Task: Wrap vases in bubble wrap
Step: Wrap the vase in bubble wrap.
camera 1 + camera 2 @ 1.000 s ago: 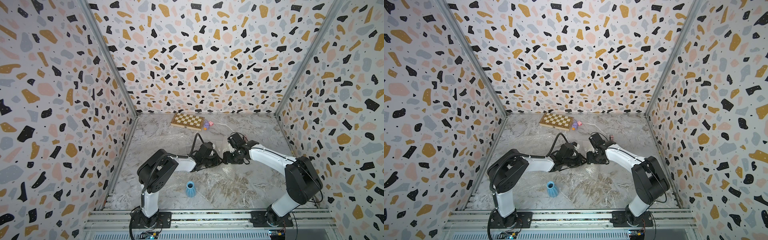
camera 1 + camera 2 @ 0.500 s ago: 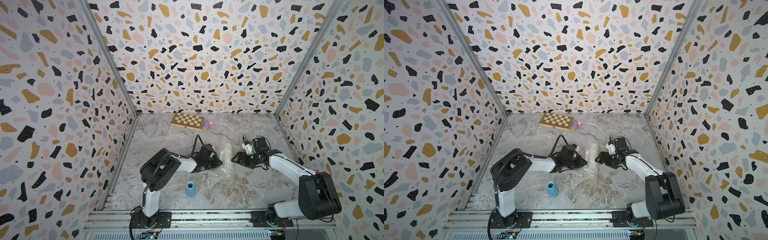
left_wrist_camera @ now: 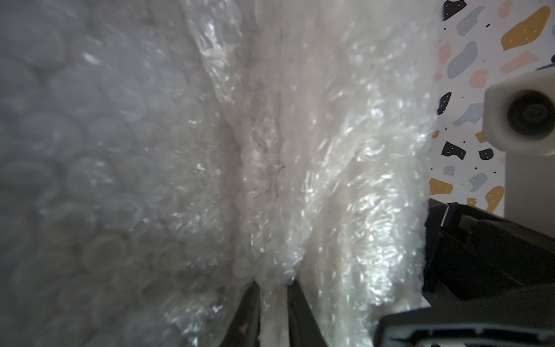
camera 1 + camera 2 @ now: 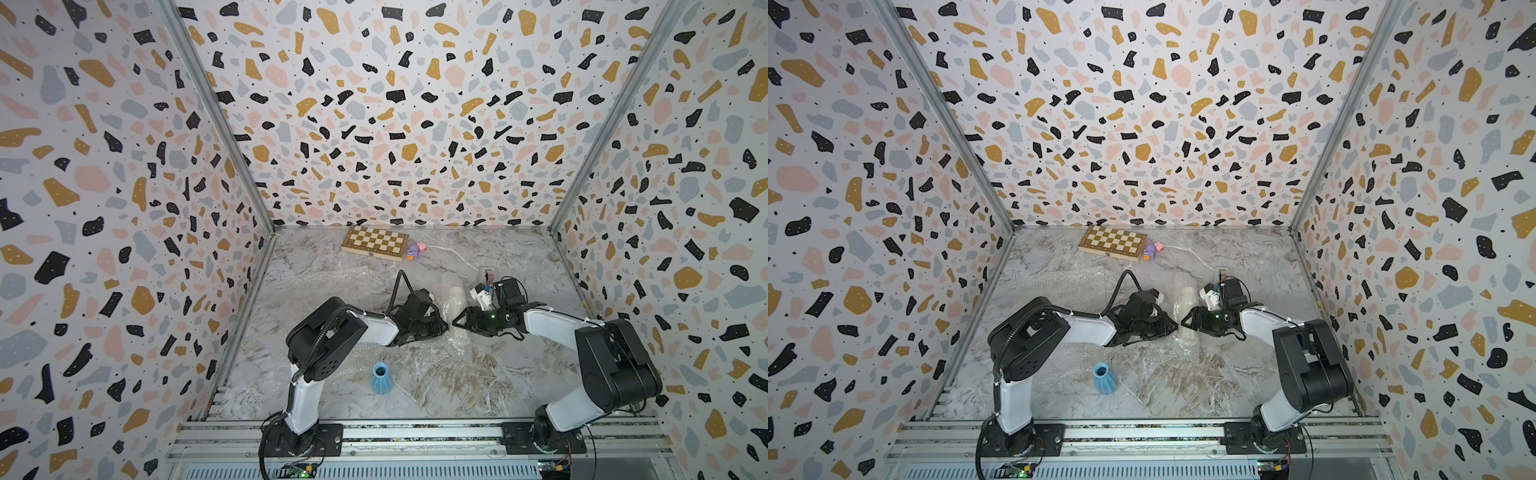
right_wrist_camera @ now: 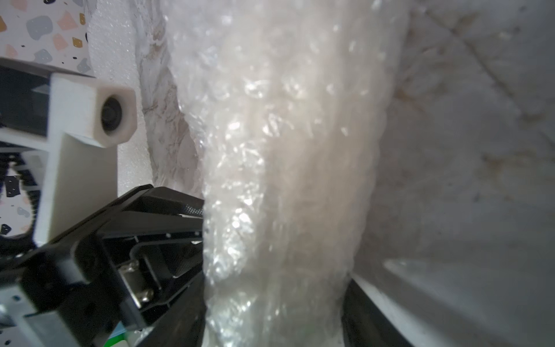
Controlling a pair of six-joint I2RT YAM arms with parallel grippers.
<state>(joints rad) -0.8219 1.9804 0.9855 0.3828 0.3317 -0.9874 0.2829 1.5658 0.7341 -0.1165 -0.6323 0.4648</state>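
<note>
Left wrist view: left gripper (image 3: 273,300) pinches the bubble wrap (image 3: 330,150). Pull it snug round your vase (image 5: 300,150). Right gripper (image 5: 274,300): bubble wrap between its jaws.

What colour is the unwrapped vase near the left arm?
The vase is light blue, clearest in a top view.

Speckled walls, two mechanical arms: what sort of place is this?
Probably a robot test booth, not a home. Patterned panels box in a table, the left arm and right arm are bolted to a metal rail, and stray props sit about: a chessboard, a blue vase.
</note>
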